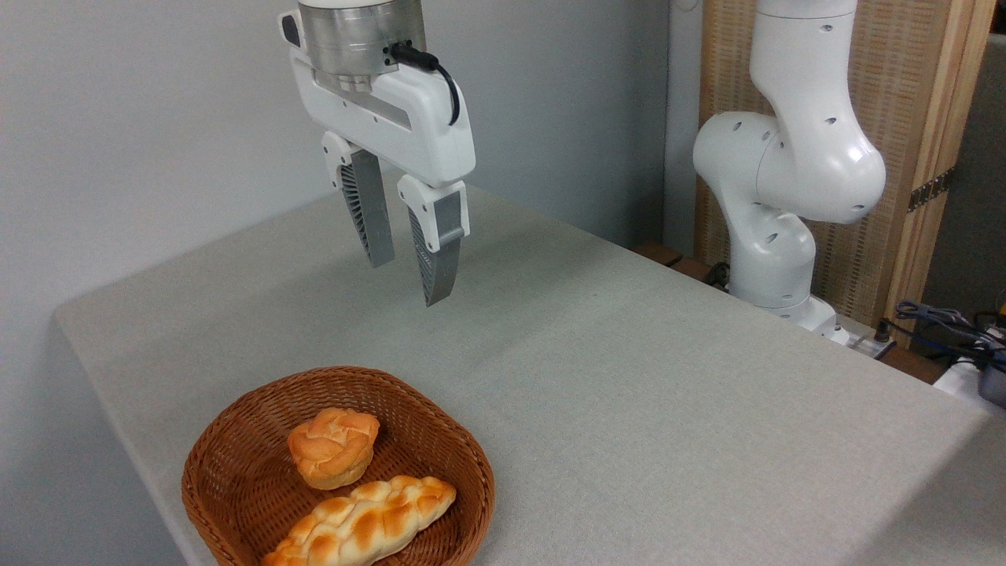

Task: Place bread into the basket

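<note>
My gripper (409, 279): fingers parted, empty, hanging above the table (629, 377). Bread (361, 525): lying inside the basket (471, 464), long axis running lower-left to upper-right, one tip towards the near rim. Bun (332, 446): just behind it.

A robotics lab, by the look of it. A white robot arm (786, 157) is bolted beside a grey-covered surface (629, 377). Loose cables (943, 322) trail near a plain grey wall (118, 118).
</note>
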